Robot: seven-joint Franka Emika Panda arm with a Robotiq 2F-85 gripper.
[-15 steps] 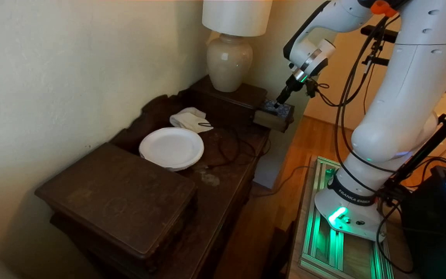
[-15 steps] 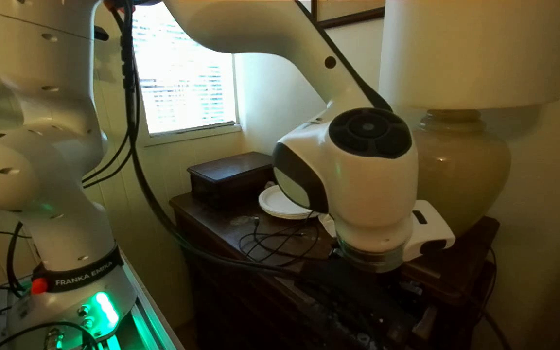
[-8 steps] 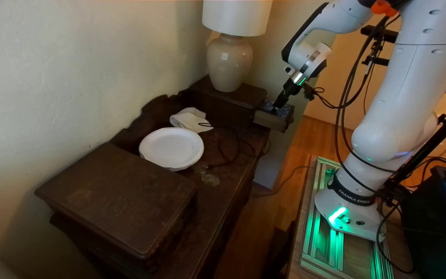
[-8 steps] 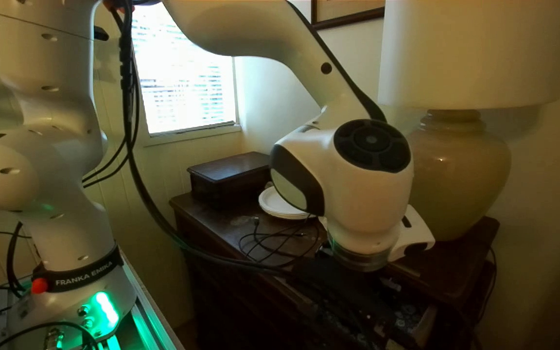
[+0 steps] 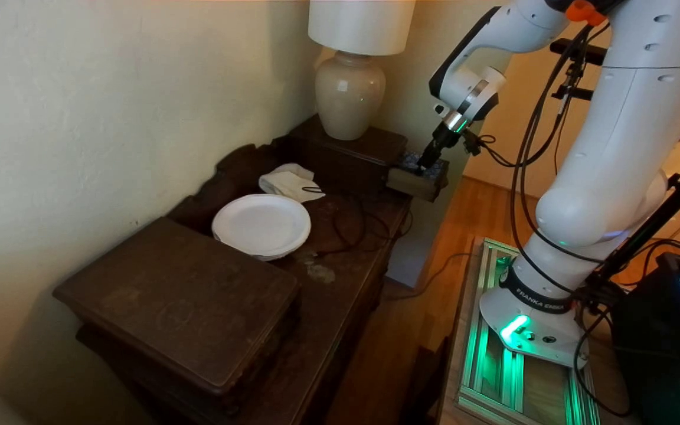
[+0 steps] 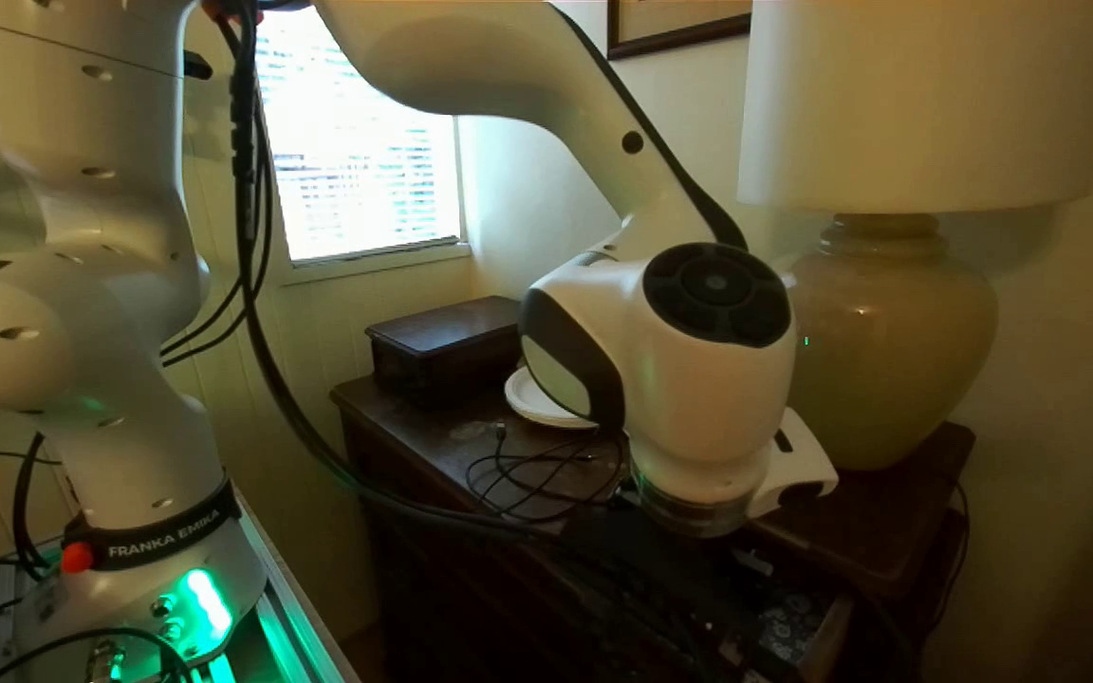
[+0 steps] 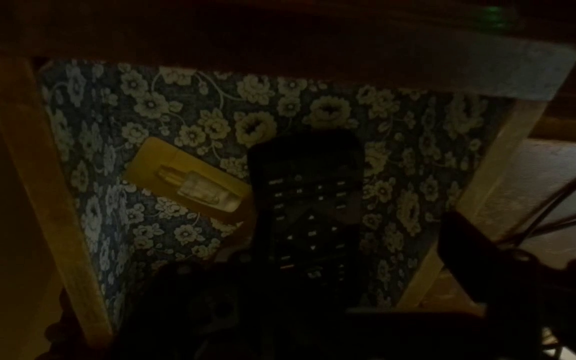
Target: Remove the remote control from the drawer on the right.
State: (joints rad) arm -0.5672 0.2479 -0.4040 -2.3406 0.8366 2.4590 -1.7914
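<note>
The small drawer (image 5: 412, 183), lined with blue floral paper, stands pulled out below the lamp. Inside it, in the wrist view, lies a black remote control (image 7: 313, 200) with pale button marks, its lower end lost in shadow. My gripper (image 7: 357, 225) reaches down into the drawer and is open. One of its fingers (image 7: 264, 232) appears to be at the remote's left edge, too dark to tell if it touches. Lining shows between the remote and the opposite finger (image 7: 463, 250). In an exterior view the gripper (image 5: 421, 169) dips into the drawer behind its front.
A yellow package (image 7: 188, 175) lies beside the remote. The lamp (image 5: 350, 94) stands close to the drawer. On the dresser are white plates (image 5: 261, 226), a white cloth (image 5: 291, 182) and loose black cables (image 6: 546, 474). A raised box (image 5: 180, 295) sits at the dresser's far end.
The arm's hand has come down and shifted slightly left in one exterior view, bringing the fingers lower into the drawer. The drawer and the things on the dresser have stayed put.
</note>
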